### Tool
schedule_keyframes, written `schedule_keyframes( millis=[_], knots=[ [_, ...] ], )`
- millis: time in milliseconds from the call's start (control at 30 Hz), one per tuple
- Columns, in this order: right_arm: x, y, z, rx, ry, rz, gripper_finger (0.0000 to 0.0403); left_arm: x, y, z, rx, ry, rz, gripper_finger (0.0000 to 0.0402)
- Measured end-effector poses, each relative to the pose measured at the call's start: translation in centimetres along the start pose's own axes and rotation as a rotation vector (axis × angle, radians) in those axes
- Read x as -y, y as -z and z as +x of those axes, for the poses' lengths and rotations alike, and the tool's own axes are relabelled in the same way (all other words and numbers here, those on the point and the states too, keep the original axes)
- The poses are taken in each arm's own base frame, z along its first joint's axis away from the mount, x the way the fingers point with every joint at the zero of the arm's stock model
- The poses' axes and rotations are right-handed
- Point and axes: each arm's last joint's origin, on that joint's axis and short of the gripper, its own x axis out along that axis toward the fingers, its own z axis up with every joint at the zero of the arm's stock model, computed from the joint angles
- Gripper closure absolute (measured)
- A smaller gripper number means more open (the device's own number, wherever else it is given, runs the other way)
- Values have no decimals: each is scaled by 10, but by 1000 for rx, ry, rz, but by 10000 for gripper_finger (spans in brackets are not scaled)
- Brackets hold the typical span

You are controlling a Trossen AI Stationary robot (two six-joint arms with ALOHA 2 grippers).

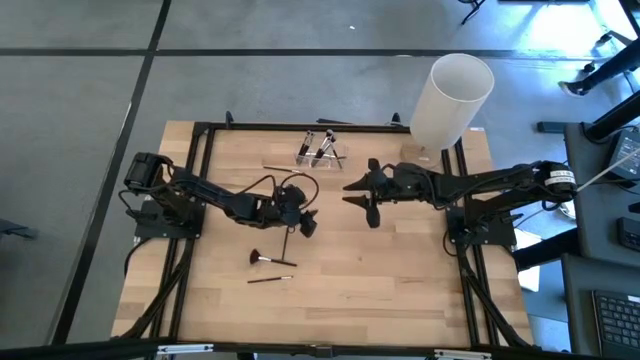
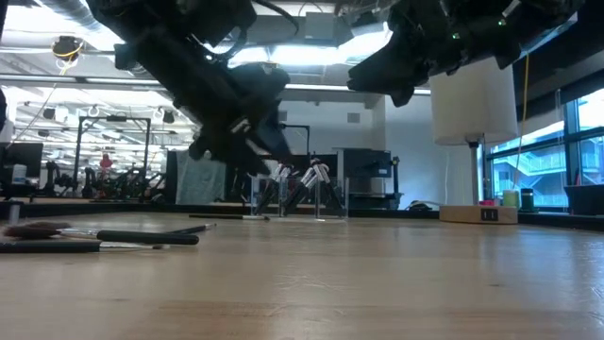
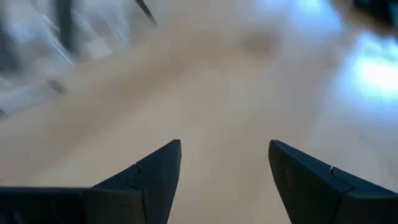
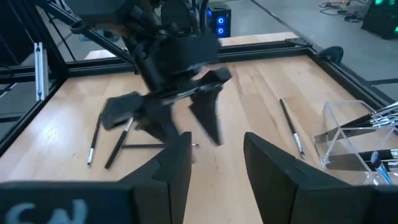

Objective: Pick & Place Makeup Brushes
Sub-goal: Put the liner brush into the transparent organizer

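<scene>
Blurring hides most of the left wrist view; dark left gripper point(image 3: 225, 180) hangs spread, empty. Right gripper point(image 4: 216, 163) likewise parted. Thin dark-handled makeup brushes point(image 1: 271, 260) lie on the wooden table point(image 1: 400, 270); others stand in a clear holder point(image 1: 320, 150).

Grey floor point(image 1: 80, 120) all around the wooden table point(image 1: 400, 270), bright windows point(image 2: 566, 151) off one side, what looks like desks point(image 2: 57, 194) way back.

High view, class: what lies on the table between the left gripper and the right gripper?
Nothing: in the high view the stretch between the left gripper and the right gripper is bare wooden table.
</scene>
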Motion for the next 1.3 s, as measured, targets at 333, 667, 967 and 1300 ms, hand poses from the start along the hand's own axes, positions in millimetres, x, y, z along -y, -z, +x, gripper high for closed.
schedule_keyframes(
  millis=[333, 667, 967, 1300],
  knots=[
    [-2, 1, 0, -10, -67, -8, 258, -13, 19, -14, -300, -64, -130, 164],
    [-3, -5, 1, -59, -96, -4, 258, 7, 11, -30, -410, -55, -189, 165],
    [-3, -12, -1, -256, -89, -29, 258, 41, -6, -61, -308, -113, -80, 165],
    [-4, 8, -19, -650, -145, -201, 258, 38, 24, -58, -415, -220, -130, 165]
  ],
)
